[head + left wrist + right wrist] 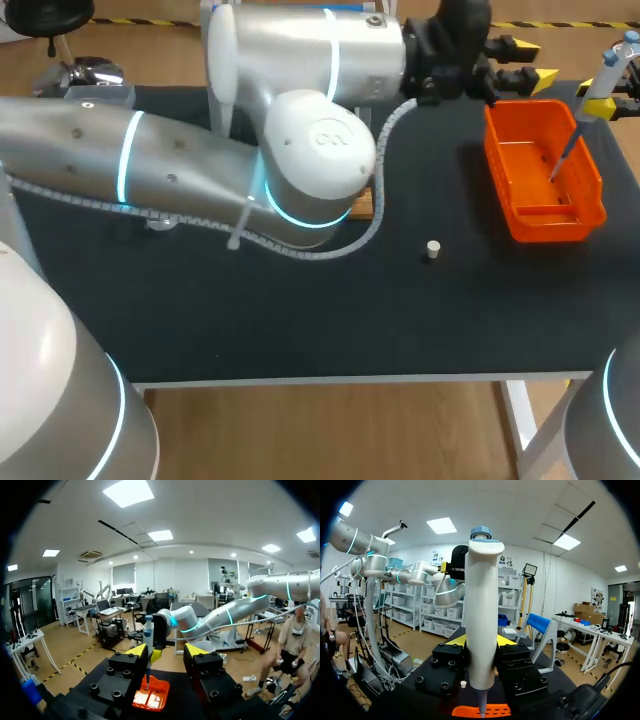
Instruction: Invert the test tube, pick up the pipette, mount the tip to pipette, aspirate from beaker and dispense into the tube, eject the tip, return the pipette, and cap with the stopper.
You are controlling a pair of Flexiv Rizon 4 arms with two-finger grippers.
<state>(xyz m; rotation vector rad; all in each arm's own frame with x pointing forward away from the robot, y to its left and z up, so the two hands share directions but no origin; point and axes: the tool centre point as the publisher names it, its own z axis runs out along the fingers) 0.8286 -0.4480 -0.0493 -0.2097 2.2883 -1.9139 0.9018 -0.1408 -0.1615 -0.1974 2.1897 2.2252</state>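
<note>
Right tool (481, 645): pinched on the white pipette with a blue cap (482, 605); its yellow fingertips (457, 640) press the barrel from two sides.
Pipette: upright, its thin tip pointing down over the orange plastic bin (590, 180).
Left tool (166, 652): half open, gripping nothing, near the bin's far end.
Small white stopper (432, 249): lying on the black desk (300, 320), well apart from the bin.
Edges: the bin lies near the desk's right edge.
Room: my left arm spans the desk's left and middle.

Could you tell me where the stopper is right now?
In the head view the stopper stands alone on the black table, right of centre, left of the orange bin.
</note>
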